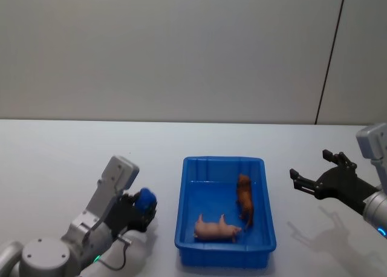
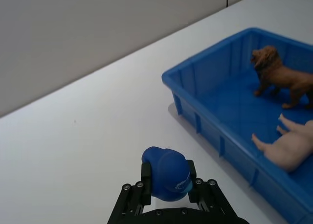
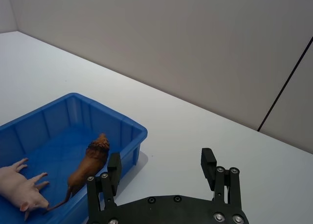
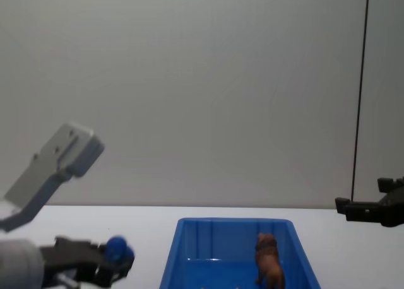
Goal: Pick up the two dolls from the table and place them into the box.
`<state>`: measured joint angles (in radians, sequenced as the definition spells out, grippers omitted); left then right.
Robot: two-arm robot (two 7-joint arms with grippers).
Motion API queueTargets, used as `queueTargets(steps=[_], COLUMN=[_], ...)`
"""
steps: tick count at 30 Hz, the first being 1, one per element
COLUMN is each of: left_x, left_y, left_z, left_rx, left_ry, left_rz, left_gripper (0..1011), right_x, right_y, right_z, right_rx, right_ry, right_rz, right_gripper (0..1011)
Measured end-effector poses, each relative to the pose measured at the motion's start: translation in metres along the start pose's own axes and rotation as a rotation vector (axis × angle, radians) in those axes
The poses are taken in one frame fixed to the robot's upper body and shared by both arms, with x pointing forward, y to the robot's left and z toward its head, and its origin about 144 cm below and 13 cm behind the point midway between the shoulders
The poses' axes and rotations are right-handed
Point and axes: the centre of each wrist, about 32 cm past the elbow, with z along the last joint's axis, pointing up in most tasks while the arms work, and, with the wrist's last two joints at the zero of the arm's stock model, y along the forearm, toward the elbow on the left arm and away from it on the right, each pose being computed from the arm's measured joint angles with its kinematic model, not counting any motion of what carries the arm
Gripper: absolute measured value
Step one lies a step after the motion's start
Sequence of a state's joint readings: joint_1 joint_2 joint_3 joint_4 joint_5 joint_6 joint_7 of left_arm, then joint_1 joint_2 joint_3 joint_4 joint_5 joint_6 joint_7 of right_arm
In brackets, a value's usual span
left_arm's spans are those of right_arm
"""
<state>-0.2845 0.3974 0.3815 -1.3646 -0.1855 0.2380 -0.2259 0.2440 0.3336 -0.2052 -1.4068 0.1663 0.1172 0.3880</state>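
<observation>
The blue box point(image 1: 224, 253) stands on the white table point(image 1: 60, 168) in front of me. Inside it a brown furry doll point(image 1: 244, 198) stands upright and a pale peach doll point(image 1: 216, 229) lies on its side. My left gripper point(image 1: 144, 208) is down at the table left of the box, shut on a rounded blue doll point(image 1: 146, 199); the left wrist view shows that blue doll point(image 2: 168, 174) clamped between the fingers, short of the box rim point(image 2: 210, 77). My right gripper point(image 1: 308, 166) hangs open and empty to the right of the box point(image 3: 107, 109).
The white tabletop extends bare to the left, right and behind the box up to a plain grey wall. A dark vertical seam runs down the wall at the far right.
</observation>
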Motion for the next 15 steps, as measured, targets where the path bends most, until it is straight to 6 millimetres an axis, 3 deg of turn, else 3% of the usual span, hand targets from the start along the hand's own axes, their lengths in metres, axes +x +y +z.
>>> queueTargets(steps=[13, 15], left_x=[-0.013, -0.016], left_y=[-0.018, -0.022], left_z=[0.039, 0.044], left_rx=[-0.127, -0.143], left_ry=[-0.051, -0.053], left_rz=[-0.068, -0.086], left_gripper=[327, 402], right_x=[0.000, 0.000], right_y=[0.000, 0.000], right_z=[0.000, 0.000], right_rx=[0.000, 0.000], right_ry=[0.000, 0.000], right_rz=[0.000, 0.000], right_gripper=[1001, 1001])
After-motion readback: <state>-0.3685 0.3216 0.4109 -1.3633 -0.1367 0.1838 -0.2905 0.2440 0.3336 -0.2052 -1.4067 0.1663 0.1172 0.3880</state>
